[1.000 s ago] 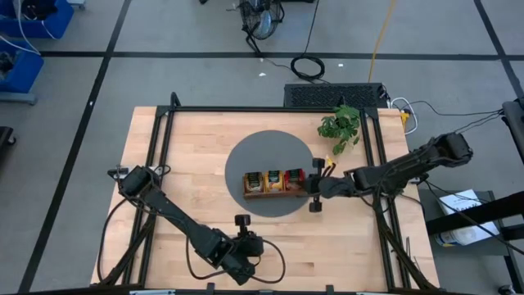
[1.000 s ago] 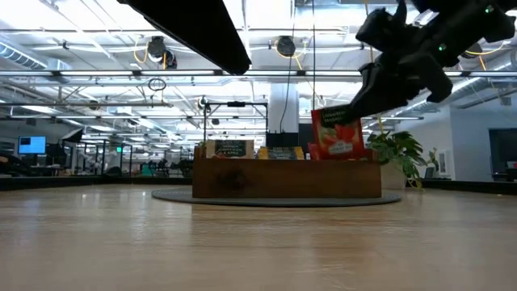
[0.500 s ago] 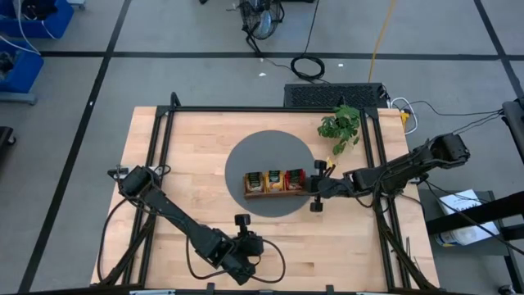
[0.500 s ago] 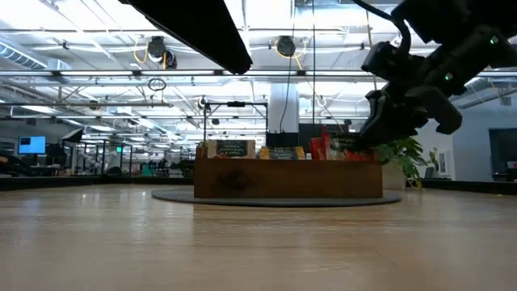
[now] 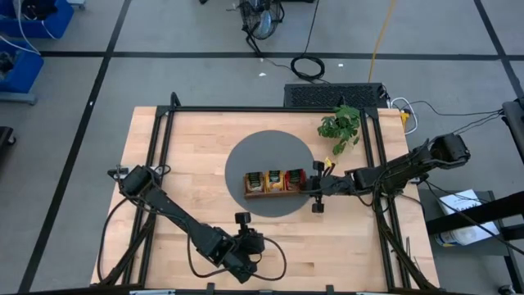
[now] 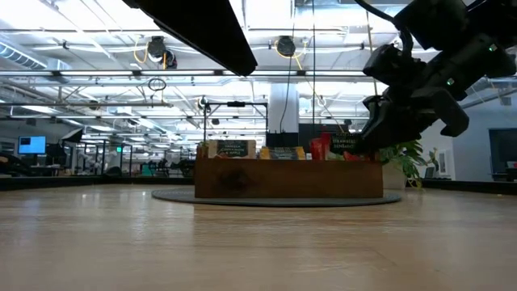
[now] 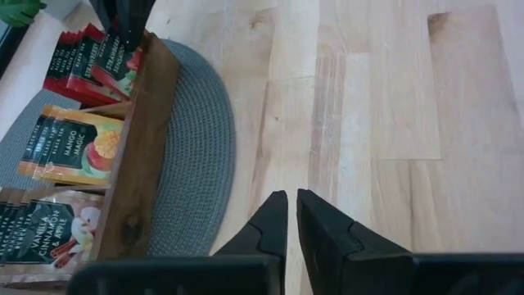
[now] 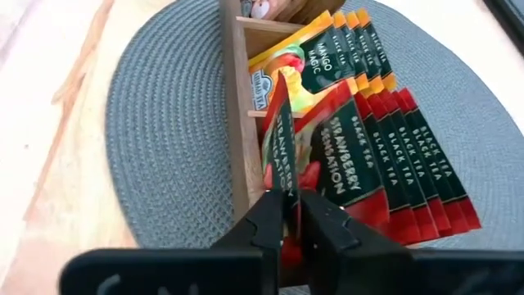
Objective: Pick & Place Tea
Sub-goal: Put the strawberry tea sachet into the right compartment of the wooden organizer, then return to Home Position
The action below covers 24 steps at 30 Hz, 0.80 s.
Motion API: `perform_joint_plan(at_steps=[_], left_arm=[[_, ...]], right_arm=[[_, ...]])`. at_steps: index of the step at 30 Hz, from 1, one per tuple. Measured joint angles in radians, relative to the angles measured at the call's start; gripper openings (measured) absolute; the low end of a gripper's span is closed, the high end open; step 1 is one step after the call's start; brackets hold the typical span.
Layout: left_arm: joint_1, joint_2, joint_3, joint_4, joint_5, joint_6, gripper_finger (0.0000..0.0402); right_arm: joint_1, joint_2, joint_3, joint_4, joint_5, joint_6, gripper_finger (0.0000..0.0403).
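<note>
The tea sits in a long brown wooden tray [image 5: 274,182] on a round grey mat [image 5: 270,209]. Dark green sachets [image 7: 41,233] fill its left compartment, orange-yellow ones [image 7: 74,152] the middle, red ones [image 8: 393,156] the right. My right gripper [image 5: 309,187] is at the tray's right end, shut on one red sachet [image 8: 282,139] that stands in the right compartment. In the low view this gripper [image 6: 380,129] hangs just right of the red sachets [image 6: 339,145]. My left gripper [image 7: 291,217] hovers shut over bare wood near the table's front edge, holding nothing. My right gripper pinches the red sachet's edge [image 8: 288,187] that faces the table's right between its two fingers. The fingers slant down from the table's right. The sachet stands on edge inside the right compartment, in front of the row of other red sachets.
A small green plant [image 5: 340,124] stands at the table's far right, behind my right arm. Bare wood [image 5: 180,147] lies left of the mat and along the near edge. A black frame [image 5: 246,109] runs round the tabletop.
My right gripper has gone down at the tray's right end with the red sachet. The sachet stood well above the tray's rim a second ago; it now sits low in the right compartment among the other red ones.
</note>
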Motion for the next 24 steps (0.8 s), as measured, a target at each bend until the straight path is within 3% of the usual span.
perform_joint_plan(at_steps=[12, 19, 24], left_arm=[[0.000, 0.000, 0.000, -0.024, 0.000, 0.008, 0.0005], [0.000, -0.013, 0.000, -0.060, 0.002, 0.031, 0.0024], [0.000, -0.100, 0.000, -0.159, -0.013, 0.040, 0.0015]], right_arm=[[-0.001, -0.011, -0.001, 0.016, 0.000, 0.024, 0.0132], [0.000, -0.026, -0.001, 0.060, 0.000, 0.024, 0.0149], [0.009, -0.137, -0.001, 0.032, 0.000, -0.030, 0.0149]])
